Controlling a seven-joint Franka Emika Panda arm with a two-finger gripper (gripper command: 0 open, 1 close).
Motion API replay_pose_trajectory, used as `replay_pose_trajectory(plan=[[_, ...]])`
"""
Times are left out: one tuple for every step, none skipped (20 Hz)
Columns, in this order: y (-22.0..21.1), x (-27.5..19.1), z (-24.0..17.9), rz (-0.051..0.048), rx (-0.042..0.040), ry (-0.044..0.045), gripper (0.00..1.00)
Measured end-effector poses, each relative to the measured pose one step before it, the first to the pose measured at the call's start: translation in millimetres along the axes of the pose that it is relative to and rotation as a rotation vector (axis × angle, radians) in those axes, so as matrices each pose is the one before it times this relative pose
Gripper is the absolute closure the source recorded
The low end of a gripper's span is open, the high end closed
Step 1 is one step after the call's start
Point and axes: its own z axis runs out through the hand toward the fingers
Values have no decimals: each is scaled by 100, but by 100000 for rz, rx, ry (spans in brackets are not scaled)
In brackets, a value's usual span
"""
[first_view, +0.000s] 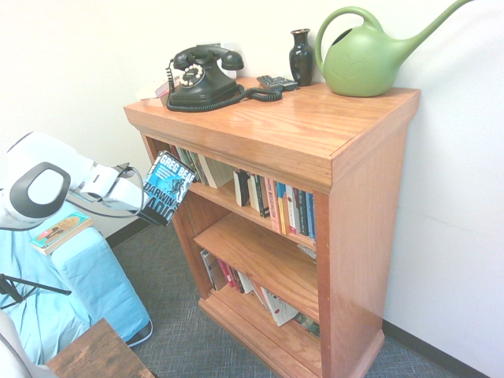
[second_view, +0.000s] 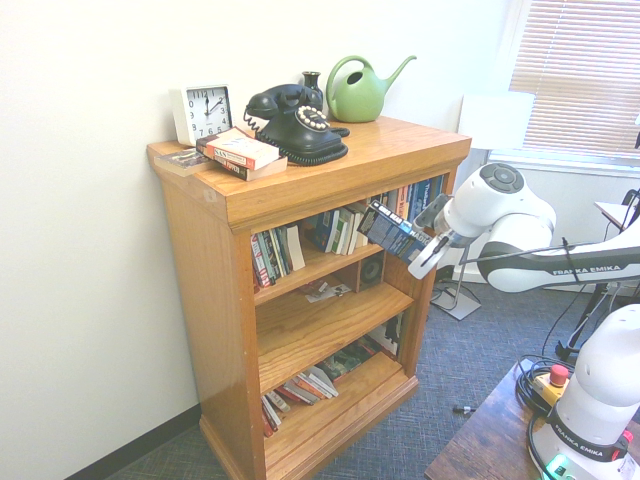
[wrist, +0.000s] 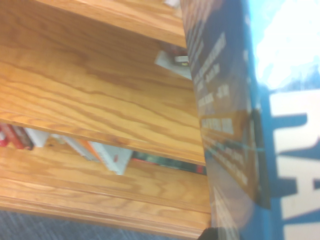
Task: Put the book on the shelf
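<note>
So in the first exterior view the gripper [first_view: 143, 206] comes in from 9 o'clock with its fingers clamped on the book [first_view: 168, 187], which hangs in the air, tilted, blue-and-black cover facing the camera. It's just in front of the shelf [first_view: 315, 142], level with the top row of upright books [first_view: 276, 205], not touching any board as far as I can see. On the top board there's a black rotary phone [first_view: 203, 77], a dark vase [first_view: 301, 57] and a green watering can [first_view: 370, 57] over at 1 o'clock. A thin orange-and-teal book [first_view: 60, 229] lies on something light blue at 8 o'clock of the gripper.

Second exterior view: the arm enters from 3 o'clock, and the book sits at 9 o'clock of the gripper, out in front of the upper compartment. A white clock [second_view: 202, 112] and a couple of flat books [second_view: 238, 153] sit on the top board at 11 o'clock.

Wrist view is pretty blurry, but the book's cover fills the 3 o'clock side, with what looks like the middle shelf board behind it and leaning books [wrist: 95, 150] underneath.
</note>
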Motion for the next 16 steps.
replay_pose_trajectory(plan=[[-147,187,814,-125,527,-660,100],[-51,191,828,-122,355,-646,100],[25,170,722,-32,201,-575,100],[61,192,673,-172,299,-455,100],[30,171,620,-336,512,-290,100],[-21,165,577,-412,643,-141,100],[-119,172,464,-499,861,-36,100],[-183,180,334,-285,928,110,100],[-283,248,289,-199,1178,275,100],[-367,297,216,-213,1242,405,100],[-362,249,240,-275,946,191,100],[-454,273,265,-290,764,-86,100],[-431,173,310,-346,845,-228,100],[-430,199,286,-420,835,-139,100],[-323,164,429,-402,502,-432,100],[-272,182,404,-265,378,-345,100]])
